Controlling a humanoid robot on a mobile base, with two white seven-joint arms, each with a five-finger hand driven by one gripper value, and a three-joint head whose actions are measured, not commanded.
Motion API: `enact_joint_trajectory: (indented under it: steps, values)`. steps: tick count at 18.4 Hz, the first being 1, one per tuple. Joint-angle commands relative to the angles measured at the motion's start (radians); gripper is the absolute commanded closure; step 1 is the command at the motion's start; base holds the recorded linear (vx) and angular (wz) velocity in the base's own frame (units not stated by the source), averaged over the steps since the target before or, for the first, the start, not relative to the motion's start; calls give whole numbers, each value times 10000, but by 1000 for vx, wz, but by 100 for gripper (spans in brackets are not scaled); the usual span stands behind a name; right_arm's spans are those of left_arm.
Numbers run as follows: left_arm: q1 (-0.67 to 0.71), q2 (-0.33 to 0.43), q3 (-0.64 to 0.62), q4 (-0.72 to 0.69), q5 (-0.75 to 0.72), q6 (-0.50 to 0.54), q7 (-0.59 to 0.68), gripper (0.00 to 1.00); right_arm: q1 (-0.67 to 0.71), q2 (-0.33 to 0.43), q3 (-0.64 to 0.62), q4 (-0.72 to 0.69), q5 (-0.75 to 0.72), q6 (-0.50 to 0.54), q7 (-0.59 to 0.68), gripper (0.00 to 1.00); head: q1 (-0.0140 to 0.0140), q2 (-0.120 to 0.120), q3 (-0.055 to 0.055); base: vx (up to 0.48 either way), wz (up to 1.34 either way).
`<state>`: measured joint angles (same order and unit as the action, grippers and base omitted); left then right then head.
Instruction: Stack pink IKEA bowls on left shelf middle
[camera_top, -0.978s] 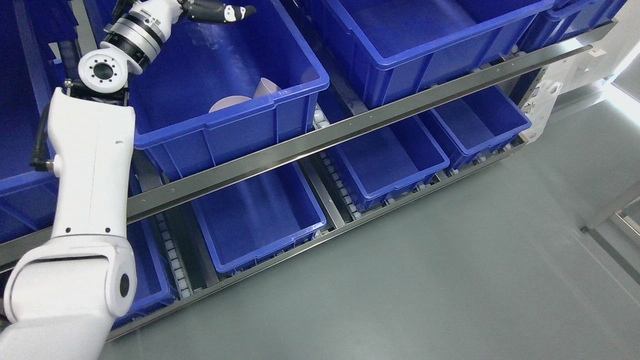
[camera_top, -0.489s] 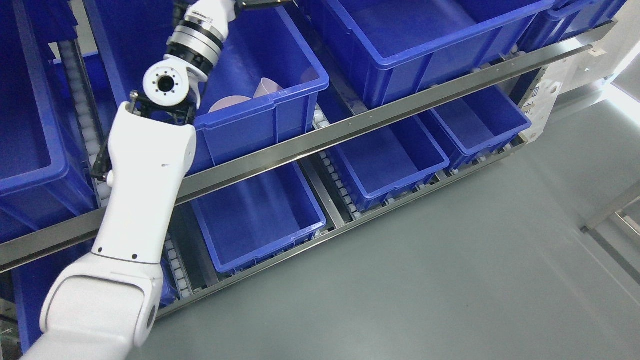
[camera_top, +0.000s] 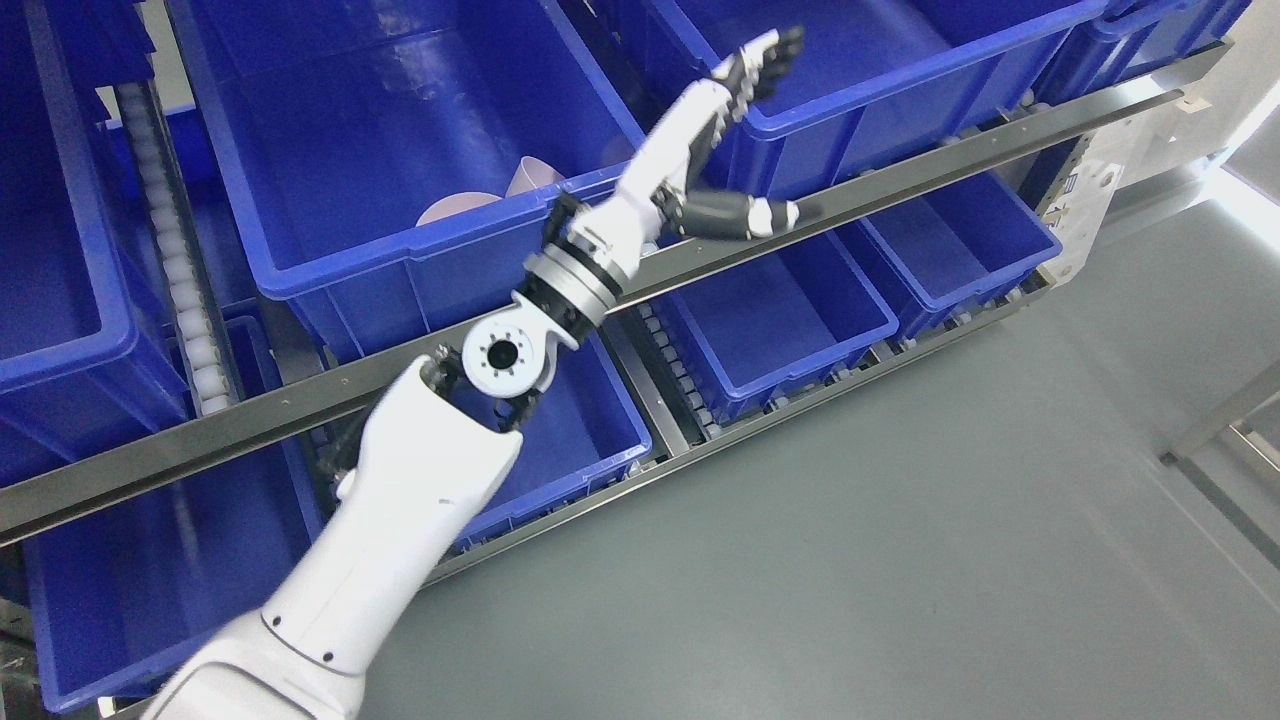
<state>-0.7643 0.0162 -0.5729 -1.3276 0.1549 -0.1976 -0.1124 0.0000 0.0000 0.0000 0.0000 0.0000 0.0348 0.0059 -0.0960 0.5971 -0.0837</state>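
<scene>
Grey floor (camera_top: 900, 520) lower right, blue-bin rack across the top and left, steel rail (camera_top: 900, 165) running diagonally through it. Left arm enters from lower left, left hand (camera_top: 715, 150) raised in front of the rail. Fingers (camera_top: 755, 70) are stretched out wide and straight, thumb (camera_top: 740, 215) splayed off to the side, nothing held. Fingertips overlap the front rim of the upper middle bin (camera_top: 860, 90) (contact or just in front, cannot tell). Pink bowls (camera_top: 480, 200) sit well left of and below the fingertips, inside the large bin (camera_top: 400, 240) on the middle shelf level, at its near right corner: one lies rim-up, low behind the bin wall, another just beside it looks tipped on edge (mostly hidden by the wall). Hand and bowls are apart. Lower-shelf bins (camera_top: 780, 320) lie below the thumb. Right arm not visible.
</scene>
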Motion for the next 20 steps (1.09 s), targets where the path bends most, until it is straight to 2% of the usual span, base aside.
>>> enact_joint_trajectory:
  steps: [1, 5, 9, 13, 17, 20]
  values:
    - [2730, 13, -2082, -1389, 138, -325, -72, 0, 292, -175, -108, -337, 0, 5, 3, 0, 0, 0, 0, 0, 0]
    - [4082, 13, -703, -1389, 138, -631, -72, 0, 292, -175, -123, -337, 0, -10, 3, 0, 0, 0, 0, 0, 0]
    - [5293, 13, 1935, -1405, 153, -922, -88, 0, 292, -175, -107, -337, 0, 5, 3, 0, 0, 0, 0, 0, 0]
    - [6582, 22, 2919, -1512, 138, -2133, -88, 0, 292, -175, -123, -337, 0, 5, 3, 0, 0, 0, 0, 0, 0]
    - [6647, 13, 4406, -1466, 169, -2059, -72, 0, 292, -175, -107, -337, 0, 5, 3, 0, 0, 0, 0, 0, 0]
    - [6585, 13, 4716, -1451, 199, -1615, -72, 0, 292, -175, -107, -337, 0, 5, 3, 0, 0, 0, 0, 0, 0]
